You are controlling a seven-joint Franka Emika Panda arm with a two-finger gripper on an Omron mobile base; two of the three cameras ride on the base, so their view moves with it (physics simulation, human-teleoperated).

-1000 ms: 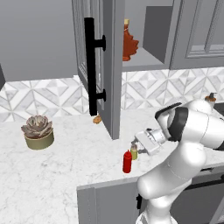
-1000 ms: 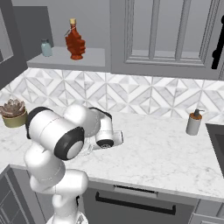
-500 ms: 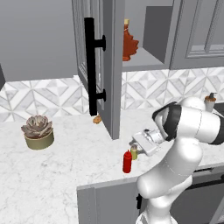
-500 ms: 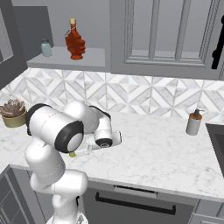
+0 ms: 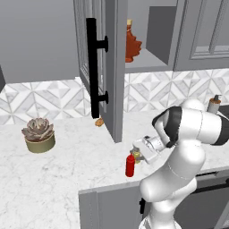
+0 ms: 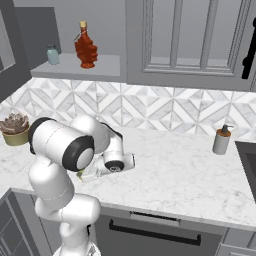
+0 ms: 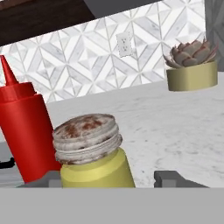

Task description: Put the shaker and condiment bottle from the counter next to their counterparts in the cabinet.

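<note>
On the marble counter (image 5: 67, 179), the tool (image 7: 107, 181) straddles the yellow shaker (image 7: 94, 155) beside the red condiment bottle (image 7: 24, 127), grip unconfirmed; next, likely clamping and lifting toward the open cabinet (image 5: 112, 67).

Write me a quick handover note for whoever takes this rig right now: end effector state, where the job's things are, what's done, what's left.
End effector: low over the counter, fingers either side of the shaker, closing in; grip not confirmed.
Shaker: on the counter's front edge, just beside the condiment bottle.
Cabinet: door open; leaf-shaped bottle and a small pale jar on its shelf.
Done: nothing placed yet.
Left: lift the shaker to the shelf, likely by the pale jar, then the condiment bottle next to the leaf-shaped bottle.
</note>
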